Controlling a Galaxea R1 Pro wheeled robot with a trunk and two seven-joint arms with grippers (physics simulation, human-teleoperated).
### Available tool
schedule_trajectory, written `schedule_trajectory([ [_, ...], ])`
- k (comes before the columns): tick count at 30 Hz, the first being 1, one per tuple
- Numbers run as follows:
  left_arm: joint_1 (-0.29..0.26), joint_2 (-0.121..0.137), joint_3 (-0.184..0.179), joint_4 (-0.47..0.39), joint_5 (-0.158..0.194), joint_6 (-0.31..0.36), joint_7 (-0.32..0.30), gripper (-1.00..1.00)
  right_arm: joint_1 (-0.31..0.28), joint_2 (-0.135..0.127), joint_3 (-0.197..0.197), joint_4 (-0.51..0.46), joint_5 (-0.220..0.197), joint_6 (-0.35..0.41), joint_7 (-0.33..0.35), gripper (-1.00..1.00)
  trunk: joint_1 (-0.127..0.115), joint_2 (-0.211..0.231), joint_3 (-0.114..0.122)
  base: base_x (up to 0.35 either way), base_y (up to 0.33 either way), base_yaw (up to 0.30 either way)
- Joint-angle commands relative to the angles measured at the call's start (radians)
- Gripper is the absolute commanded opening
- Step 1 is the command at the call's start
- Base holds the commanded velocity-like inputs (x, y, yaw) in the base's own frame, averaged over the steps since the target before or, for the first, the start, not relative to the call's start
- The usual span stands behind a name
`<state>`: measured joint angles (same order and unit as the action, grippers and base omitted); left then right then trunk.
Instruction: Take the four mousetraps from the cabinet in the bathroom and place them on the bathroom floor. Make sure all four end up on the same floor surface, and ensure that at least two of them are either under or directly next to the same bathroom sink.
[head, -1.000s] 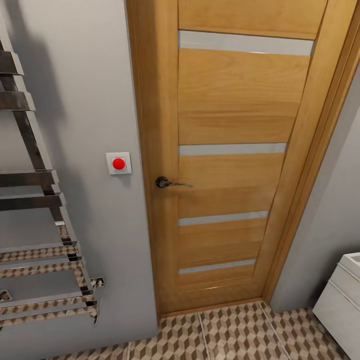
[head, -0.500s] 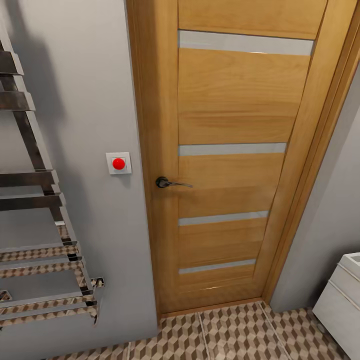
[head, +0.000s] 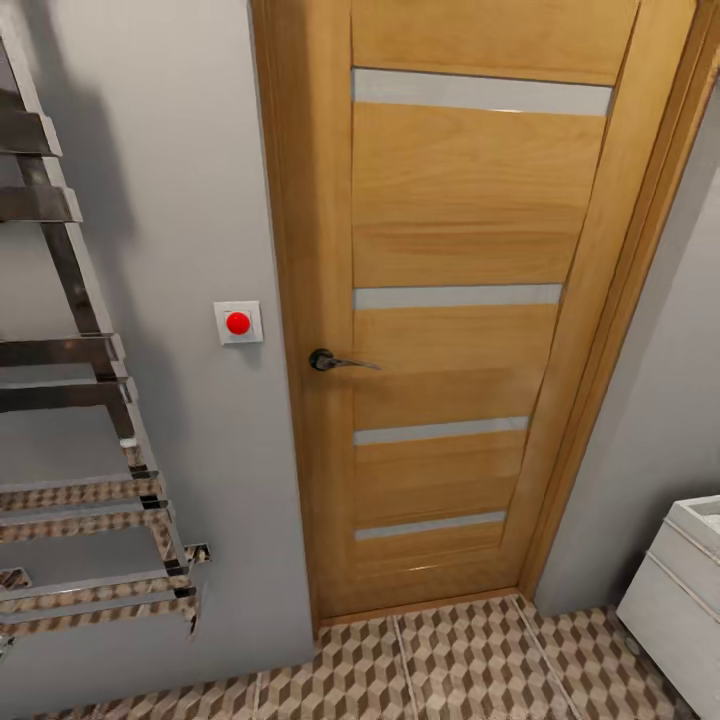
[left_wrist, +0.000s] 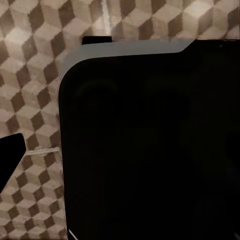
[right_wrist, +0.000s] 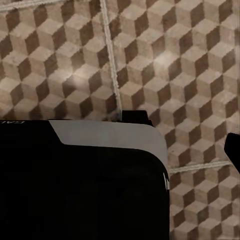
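Observation:
The mousetraps and the cabinet are out of view. The bathroom floor (head: 480, 665), tiled in a brown and beige cube pattern, runs along the foot of the head view and lies under both wrist views (left_wrist: 30, 75) (right_wrist: 165, 65). A corner of the white vanity with the sink (head: 685, 575) shows at the lower right. One dark fingertip (left_wrist: 9, 157) of my left gripper sits at the frame's edge over the tiles, and one fingertip (right_wrist: 234, 150) of my right gripper does the same. Nothing lies between the fingers.
A shut orange-brown wooden door (head: 450, 320) with a dark lever handle (head: 335, 361) faces me. On the grey wall to its left are a red push button (head: 238, 323) and a chrome towel rail (head: 90, 440). My black base (left_wrist: 150, 150) (right_wrist: 80, 185) fills much of each wrist view.
The whole head picture has shrunk slightly toward its middle, so the camera has moved. Nothing in the room has moved.

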<state>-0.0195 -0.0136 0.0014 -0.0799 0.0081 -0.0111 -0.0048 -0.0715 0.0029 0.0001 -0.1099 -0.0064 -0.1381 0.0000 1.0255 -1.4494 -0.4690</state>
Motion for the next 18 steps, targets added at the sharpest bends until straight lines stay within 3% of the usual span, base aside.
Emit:
schedule_trajectory([
  [1, 0.0, 0.0, 0.0, 0.0, 0.001, -0.001, 0.0, 1.0, -0.001, 0.0, 0.0, 0.001, -0.001, -0.003, 0.0, 1.0, -0.001, -0.001, -0.001, -0.251, -0.115, 0.0],
  [12, 0.0, 0.001, 0.0, 0.0, 0.001, -0.001, 0.001, 1.0, -0.001, -0.001, 0.0, 0.0, -0.001, -0.004, 0.001, 1.0, -0.001, -0.001, -0.001, -0.264, -0.122, 0.0],
  [18, 0.0, 0.001, 0.0, 0.0, 0.001, -0.001, 0.001, 1.0, -0.001, -0.001, 0.0, 0.001, -0.002, -0.005, 0.0, 1.0, -0.001, -0.001, -0.001, -0.119, -0.043, 0.0],
])
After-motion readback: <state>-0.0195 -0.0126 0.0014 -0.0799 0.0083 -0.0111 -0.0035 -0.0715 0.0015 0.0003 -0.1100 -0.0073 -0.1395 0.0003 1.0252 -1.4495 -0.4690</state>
